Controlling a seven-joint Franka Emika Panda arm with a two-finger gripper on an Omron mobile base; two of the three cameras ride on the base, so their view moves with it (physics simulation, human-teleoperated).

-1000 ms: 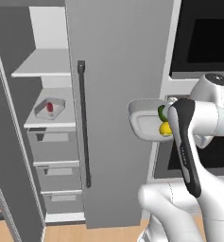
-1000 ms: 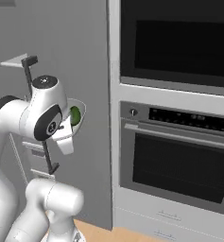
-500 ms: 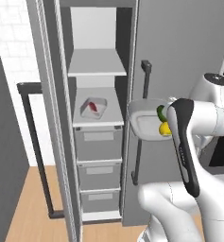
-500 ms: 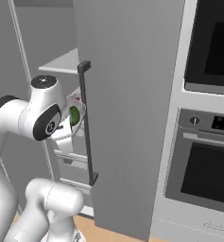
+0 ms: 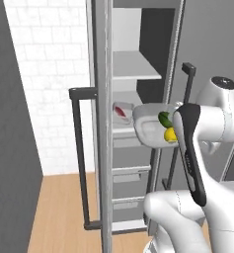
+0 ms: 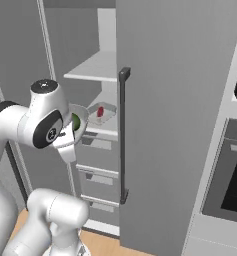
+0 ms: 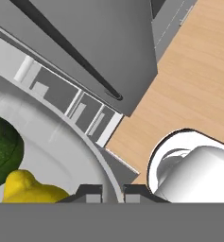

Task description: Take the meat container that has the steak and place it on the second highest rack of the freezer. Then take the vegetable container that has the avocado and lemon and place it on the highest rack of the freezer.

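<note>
My gripper point(image 7: 112, 193) is shut on the rim of the white vegetable container point(image 5: 149, 126), one fingertip point(image 7: 89, 191) on each side of the rim. Inside it lie the dark green avocado point(image 5: 164, 118) and the yellow lemon point(image 5: 170, 134), also close up as avocado point(image 7: 2, 146) and lemon point(image 7: 30, 189). The container hangs in front of the open freezer point(image 6: 180, 100), about level with the second highest rack point(image 5: 122, 129). On that rack sits the meat container with the red steak point(image 5: 122, 111), steak point(image 6: 100, 111). The highest rack point(image 5: 136, 66) is bare.
The freezer's open left door stands edge-on with its dark bar handle point(image 5: 79, 158). The right door carries a long dark handle point(image 6: 123, 135). White drawers point(image 6: 97, 175) fill the freezer below the racks. A dark wall oven point(image 6: 230, 185) is at the right; wood floor point(image 7: 198, 80) lies below.
Both base views have swung across the kitchen, so the open freezer now faces the arm instead of the ovens. The vegetable container stays in my shut gripper.
</note>
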